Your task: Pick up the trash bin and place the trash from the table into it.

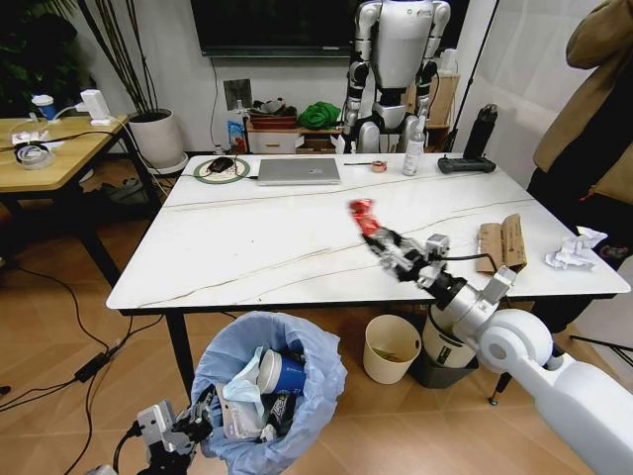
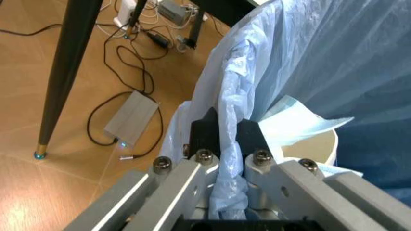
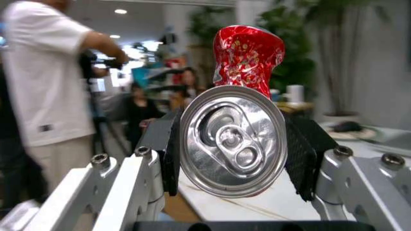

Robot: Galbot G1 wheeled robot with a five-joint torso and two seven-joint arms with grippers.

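Red crushed can (image 3: 239,120) sits pinched between the pads of the right pincer (image 1: 381,240), held in the air above the marble-look surface (image 1: 257,242), toward its right half. In the right wrist view the can's silver top faces the camera, with the dented red body sticking out beyond the fingers (image 3: 307,149), which press on either side of the wide end. I judge the can light and stiff where the rim survives but thin and slick along the crumpled wall, so the grip at the rim end looks like the safest place; squeezing the dented middle could let it fold or slide out.

Low on the robot's left, below the near edge of the surface, the left pincer (image 1: 203,416) is closed on the blue bag at the rim of the bin (image 1: 223,361). The left wrist view shows the black pads (image 2: 205,132) clamped over a fold of that crinkled plastic. The bag is soft and slippery, so the bin probably hangs a little loosely from this hold. A cup (image 1: 282,374) and wrappers already lie inside.

The can is well apart from the bin, higher and to the right. Torn cardboard (image 1: 502,242) and a crumpled tissue (image 1: 576,248) remain near the right edge.
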